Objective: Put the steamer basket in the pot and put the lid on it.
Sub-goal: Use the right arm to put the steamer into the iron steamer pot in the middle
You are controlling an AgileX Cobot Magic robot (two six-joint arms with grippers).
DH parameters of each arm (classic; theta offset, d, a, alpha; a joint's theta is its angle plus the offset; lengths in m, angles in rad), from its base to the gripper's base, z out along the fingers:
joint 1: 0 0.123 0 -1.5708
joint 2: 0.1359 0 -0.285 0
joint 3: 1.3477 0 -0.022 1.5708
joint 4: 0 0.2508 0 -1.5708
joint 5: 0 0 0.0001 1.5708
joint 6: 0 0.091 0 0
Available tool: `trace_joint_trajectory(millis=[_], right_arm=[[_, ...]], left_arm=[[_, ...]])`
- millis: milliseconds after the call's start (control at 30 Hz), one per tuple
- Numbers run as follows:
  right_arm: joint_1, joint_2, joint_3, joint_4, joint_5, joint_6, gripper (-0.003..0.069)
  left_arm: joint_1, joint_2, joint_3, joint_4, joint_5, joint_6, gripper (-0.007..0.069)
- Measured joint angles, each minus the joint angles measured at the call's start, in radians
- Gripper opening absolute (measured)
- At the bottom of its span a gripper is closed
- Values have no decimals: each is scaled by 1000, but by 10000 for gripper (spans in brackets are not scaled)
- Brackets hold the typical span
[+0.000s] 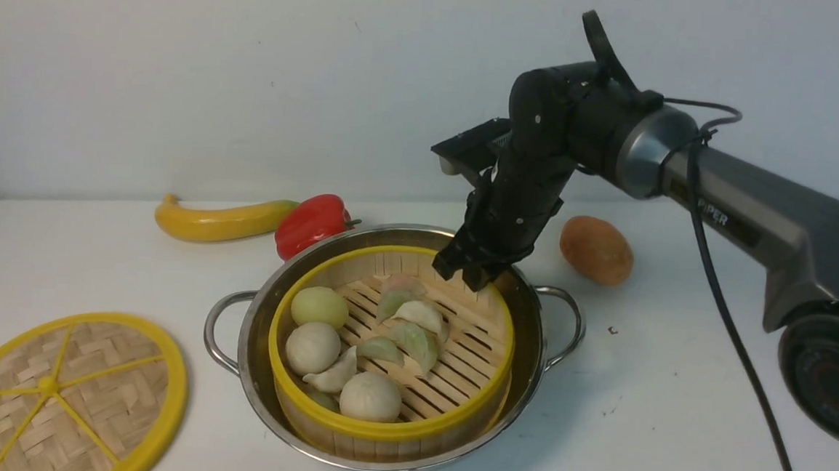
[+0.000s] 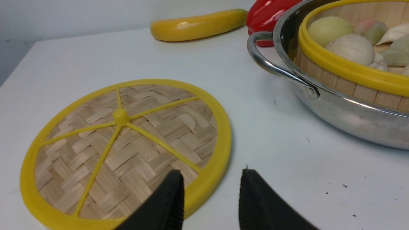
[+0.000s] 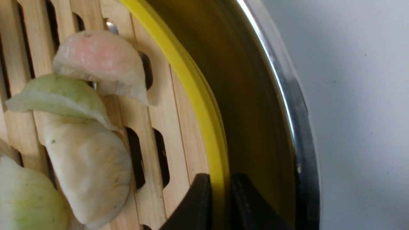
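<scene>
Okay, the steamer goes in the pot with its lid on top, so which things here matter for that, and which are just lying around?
Part of the job:
- steamer basket, in the pot
- lid, lying beside the pot
- right gripper, pinching the basket's rim

Just lying about:
- banana
- red pepper
- potato

Tbl [image 1: 672, 396]: pot [image 1: 530, 330], lid [image 1: 60, 388], banana [image 1: 220, 220], pepper [image 1: 311, 225], potato [image 1: 596, 250]

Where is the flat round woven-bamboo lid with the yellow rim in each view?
Front view: the lid lies flat on the white table, lower left, left of the shiny stainless-steel pot.
Left wrist view: the lid is in the foreground, just beyond the open left gripper.
Right wrist view: not in it.
Shared landmark: that pot, in all three.
</scene>
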State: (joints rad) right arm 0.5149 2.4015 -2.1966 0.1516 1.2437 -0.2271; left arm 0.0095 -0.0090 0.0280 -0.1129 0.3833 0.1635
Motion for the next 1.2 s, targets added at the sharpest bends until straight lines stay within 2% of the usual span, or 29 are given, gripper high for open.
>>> trace_joint_trajectory(millis=[467,1000,1200], right_arm=[[10,0,-48,-48,19,14,48],[10,0,-53,-49,22,15,49],[10,0,-54,-39,23,20,71]], left_arm=[[0,0,0,0,0,0,238],[0,0,0,0,0,0,238],[0,0,0,0,0,0,238]])
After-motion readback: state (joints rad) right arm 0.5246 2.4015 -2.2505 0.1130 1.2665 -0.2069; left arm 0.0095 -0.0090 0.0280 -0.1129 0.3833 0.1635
